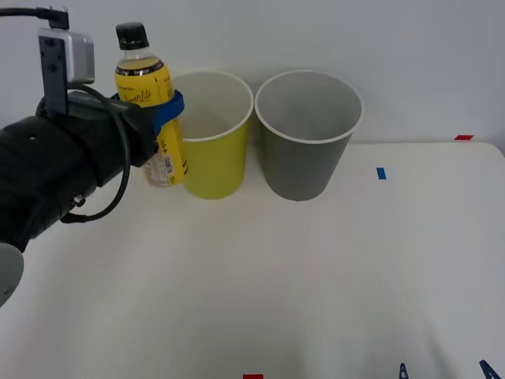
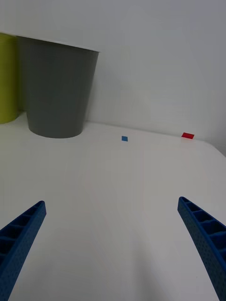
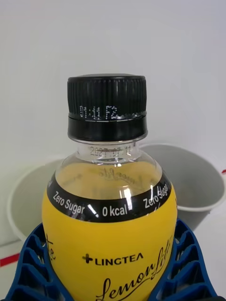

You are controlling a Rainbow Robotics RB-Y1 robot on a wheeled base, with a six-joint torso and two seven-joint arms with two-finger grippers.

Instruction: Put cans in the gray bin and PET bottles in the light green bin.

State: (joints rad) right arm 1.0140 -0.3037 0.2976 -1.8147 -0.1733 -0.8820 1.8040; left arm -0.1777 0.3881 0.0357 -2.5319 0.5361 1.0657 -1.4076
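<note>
My left gripper [image 1: 162,118] clamped round the PET bottle [image 1: 148,95], upright, seemingly lifted beside the light green bin [image 1: 211,134], gray bin [image 1: 306,134] next along, my right gripper [image 2: 112,244] spread apart above the table [image 1: 316,276].

The PET bottle [image 3: 110,225] is glossy clear plastic with a ridged cap [image 3: 107,108]; the table [image 1: 260,284] looks smooth and matt.

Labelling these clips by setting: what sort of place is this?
Likely a lab test table, not a home: bare white table with tape marks, plain wall, just two bins and a bottle held by the left gripper.
</note>
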